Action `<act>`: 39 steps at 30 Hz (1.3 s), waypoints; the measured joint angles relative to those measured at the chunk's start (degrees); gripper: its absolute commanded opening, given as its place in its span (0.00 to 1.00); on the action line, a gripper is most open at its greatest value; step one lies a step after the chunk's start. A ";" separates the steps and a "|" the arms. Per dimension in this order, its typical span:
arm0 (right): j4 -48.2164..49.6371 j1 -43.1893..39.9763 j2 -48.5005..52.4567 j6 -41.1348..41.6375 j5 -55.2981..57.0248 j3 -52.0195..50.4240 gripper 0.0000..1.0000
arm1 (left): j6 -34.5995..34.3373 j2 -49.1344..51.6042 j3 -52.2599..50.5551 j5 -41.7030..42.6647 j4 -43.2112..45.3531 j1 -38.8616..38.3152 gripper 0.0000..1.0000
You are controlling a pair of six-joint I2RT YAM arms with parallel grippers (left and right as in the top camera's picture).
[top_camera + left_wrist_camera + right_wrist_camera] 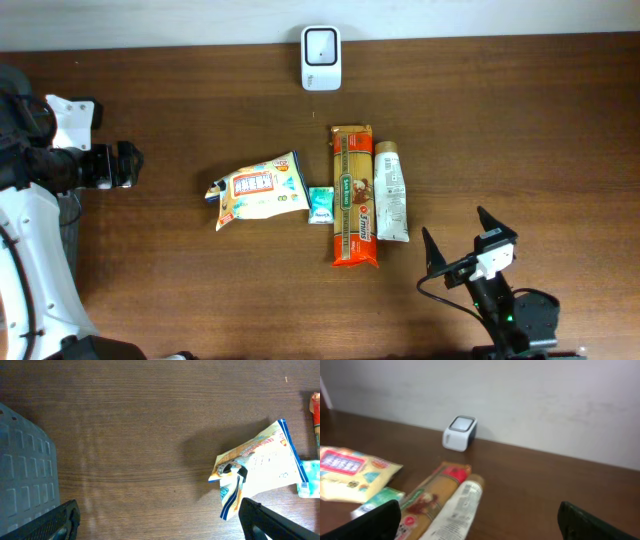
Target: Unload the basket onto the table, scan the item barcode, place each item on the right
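**A:** On the table (500,120), mid-way across, what lies there?
**B:** Four items in a row: snack bag (258,190), small green packet (320,205), pasta pack (353,195) and tube (391,192). The scanner (321,45) stands at twelve o'clock from them.
**A:** Grippers?
**B:** The left gripper (128,165) is at nine o'clock, fingers apart and empty. The right gripper (455,225) is at five o'clock, also spread and holding nothing.

Table (200,110) under me: dark brown wood, fine grain running side to side, with a dull sheen where the light catches it. Along its far edge stands a plain off-white wall (545,395), faintly mottled, meeting the tabletop directly. Light is even and diffuse, and the shadows on the wood are short and soft-edged.
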 measured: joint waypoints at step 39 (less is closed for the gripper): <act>-37.90 -2.58 110.51 0.66 -22.60 62.53 0.22 | 0.17 0.00 -0.11 -0.20 -0.13 0.00 0.99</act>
